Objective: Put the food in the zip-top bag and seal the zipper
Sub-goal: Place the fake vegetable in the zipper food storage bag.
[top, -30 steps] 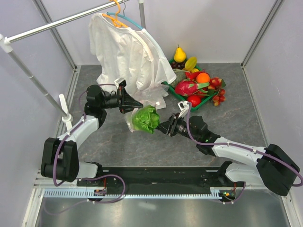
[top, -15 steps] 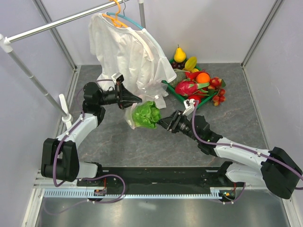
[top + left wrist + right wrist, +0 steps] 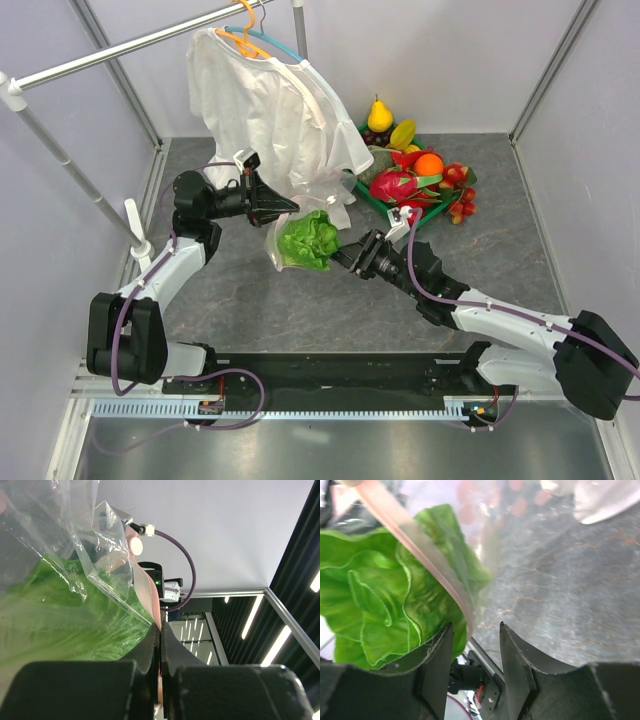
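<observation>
Left wrist view: the left hand (image 3: 160, 647) is shut tight on the pink zipper (image 3: 146, 587) of the bag (image 3: 95, 540), with the strip pinched between flat jaws and no gap showing. The film is judged thin, light, limp and slippery. It would be expected to fold and slide unless taken at the stiffer zipper rim, which is where it is held. The lettuce (image 3: 55, 625) lies just ahead of this hand and to one side. Green shows through the crinkled plastic, so at least part of it is judged to be inside the mouth. It is judged light, soft-leaved and springy, best taken by the bulk of the head rather than by a loose leaf, and with mild pressure only.

From above, the left arm is bent at the elbow. Its hand is raised off the surface (image 3: 500, 260), so the bag hangs ahead of it and below. The right arm is stretched long and low. The right hand (image 3: 343, 256) is pointed at the lettuce, which sits directly ahead of its fingertips. Its jaws are parted to a moderate width and nothing is seen clamped between them; the zipper crosses just beyond the gap. The remaining food (image 3: 420, 185) is heaped behind this hand and to one side, well apart from the bag.
</observation>
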`<control>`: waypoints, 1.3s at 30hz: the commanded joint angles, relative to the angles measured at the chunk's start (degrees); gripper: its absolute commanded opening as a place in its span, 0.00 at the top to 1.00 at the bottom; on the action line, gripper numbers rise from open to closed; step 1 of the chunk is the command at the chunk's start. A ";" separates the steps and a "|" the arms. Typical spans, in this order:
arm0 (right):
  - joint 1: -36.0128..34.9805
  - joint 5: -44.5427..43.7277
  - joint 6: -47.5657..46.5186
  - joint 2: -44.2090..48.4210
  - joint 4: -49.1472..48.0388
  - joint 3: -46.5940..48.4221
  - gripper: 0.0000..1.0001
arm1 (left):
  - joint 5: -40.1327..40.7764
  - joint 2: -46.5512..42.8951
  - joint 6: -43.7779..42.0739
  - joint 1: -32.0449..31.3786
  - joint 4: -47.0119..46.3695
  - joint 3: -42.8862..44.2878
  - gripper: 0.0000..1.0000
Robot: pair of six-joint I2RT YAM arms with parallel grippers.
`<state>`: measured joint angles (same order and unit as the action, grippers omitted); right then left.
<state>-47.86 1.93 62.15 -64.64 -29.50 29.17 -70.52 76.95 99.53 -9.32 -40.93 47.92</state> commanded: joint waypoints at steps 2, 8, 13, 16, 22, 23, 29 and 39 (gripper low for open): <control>-0.66 1.15 -0.10 0.48 -4.25 3.09 0.51 | 0.38 -0.92 1.37 0.36 -3.11 0.42 0.98; -0.49 -1.67 -2.12 -1.80 -1.98 3.62 0.67 | -0.05 -0.57 1.28 0.36 -2.84 1.30 0.98; -0.05 -1.58 -2.12 -2.51 -2.32 3.88 0.86 | -0.49 -1.18 1.37 0.36 -2.76 0.51 0.98; 0.48 -0.62 -3.35 -2.33 -3.55 4.58 1.00 | -0.76 -1.89 1.28 0.36 -2.58 -0.63 0.98; 1.36 5.52 -6.42 1.78 -3.21 5.46 1.00 | -2.25 -3.73 -3.09 0.53 4.41 -1.43 0.98; 1.45 5.88 -6.95 2.67 -1.63 5.63 1.00 | -2.43 -4.17 -6.33 0.79 6.37 -1.34 0.98; 1.54 11.14 -11.52 10.05 7.41 7.39 1.00 | 4.65 -6.98 -45.52 1.68 56.33 13.92 0.98; 2.15 19.41 -19.08 17.01 21.84 16.96 1.00 | 29.19 -15.24 -85.80 -5.33 93.01 32.49 0.98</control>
<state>-46.04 16.75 47.00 -47.79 -13.54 39.00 -52.34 65.41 35.07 -9.85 32.32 76.93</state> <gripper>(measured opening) 0.007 0.027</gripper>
